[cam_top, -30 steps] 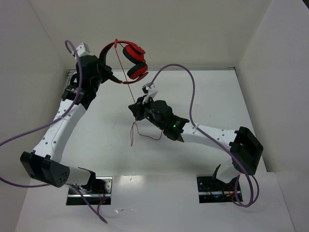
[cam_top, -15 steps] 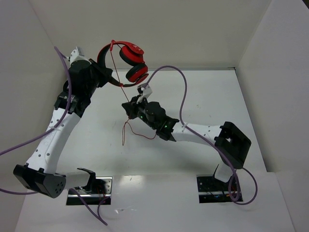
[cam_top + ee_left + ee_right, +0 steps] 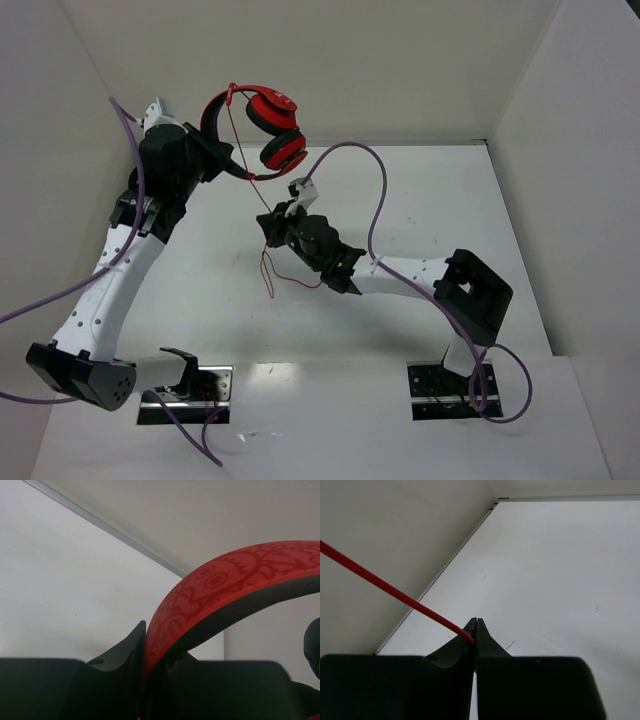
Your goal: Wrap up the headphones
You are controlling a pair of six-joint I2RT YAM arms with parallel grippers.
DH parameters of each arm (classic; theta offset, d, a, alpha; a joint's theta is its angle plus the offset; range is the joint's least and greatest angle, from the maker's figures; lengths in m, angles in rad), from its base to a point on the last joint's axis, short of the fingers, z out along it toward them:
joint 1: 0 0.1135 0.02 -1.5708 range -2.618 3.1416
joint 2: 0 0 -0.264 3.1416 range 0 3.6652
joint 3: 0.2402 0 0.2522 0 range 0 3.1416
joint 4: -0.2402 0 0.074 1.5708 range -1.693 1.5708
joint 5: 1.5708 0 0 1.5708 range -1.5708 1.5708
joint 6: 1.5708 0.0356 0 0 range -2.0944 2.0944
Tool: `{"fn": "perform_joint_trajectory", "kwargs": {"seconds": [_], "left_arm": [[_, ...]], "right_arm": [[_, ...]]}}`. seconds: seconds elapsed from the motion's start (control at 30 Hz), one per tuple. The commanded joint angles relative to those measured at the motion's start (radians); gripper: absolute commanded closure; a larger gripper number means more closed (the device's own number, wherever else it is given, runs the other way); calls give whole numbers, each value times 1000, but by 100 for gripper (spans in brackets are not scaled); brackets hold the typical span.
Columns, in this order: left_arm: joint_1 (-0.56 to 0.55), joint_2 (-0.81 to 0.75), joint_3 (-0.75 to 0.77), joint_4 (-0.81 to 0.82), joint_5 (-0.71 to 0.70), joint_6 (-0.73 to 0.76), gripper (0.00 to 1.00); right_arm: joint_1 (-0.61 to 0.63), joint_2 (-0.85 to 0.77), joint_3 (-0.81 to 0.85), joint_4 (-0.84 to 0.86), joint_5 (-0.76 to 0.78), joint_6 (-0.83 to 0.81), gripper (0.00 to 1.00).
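Note:
The red and black headphones hang in the air at the back left. My left gripper is shut on their headband, whose red patterned band fills the left wrist view. The thin red cable runs taut from the headband top down to my right gripper, which is shut on it; in the right wrist view the cable enters the closed jaws from the upper left. The rest of the cable hangs in a loose loop down to the table.
Thick purple robot cables arc over the right arm and beside the left arm. White walls close the back, left and right. The table's back-left corner seam shows in the right wrist view.
The left arm shifted the headphones only slightly, then held still. The right gripper moved slightly left; the loose cable loop shifted with it.

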Motion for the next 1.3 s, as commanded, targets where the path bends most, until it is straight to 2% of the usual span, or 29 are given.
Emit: {"fn": "perform_joint_trajectory", "kwargs": {"seconds": [0.0, 0.33, 0.7, 0.77, 1.03, 1.17, 1.27], "left_arm": [[10, -76, 92, 163, 24, -94, 100], [10, -86, 189, 115, 13, -125, 100], [10, -95, 289, 95, -21, -125, 100], [10, -95, 298, 95, -31, -125, 100], [10, -161, 267, 62, 19, -93, 100], [10, -239, 183, 62, 100, -81, 100], [10, -283, 122, 28, 148, -58, 100]], "right_arm": [[9, 73, -6, 52, 77, 26, 97], [9, 185, 46, 87, 162, -16, 95], [-12, 260, 55, 87, 171, 11, 94], [-23, 260, 64, 78, 171, 11, 99], [-114, 294, 120, 3, 226, -26, 99], [-218, 313, 156, -17, 202, -48, 99], [-255, 342, 256, -40, 168, -110, 99]]}}
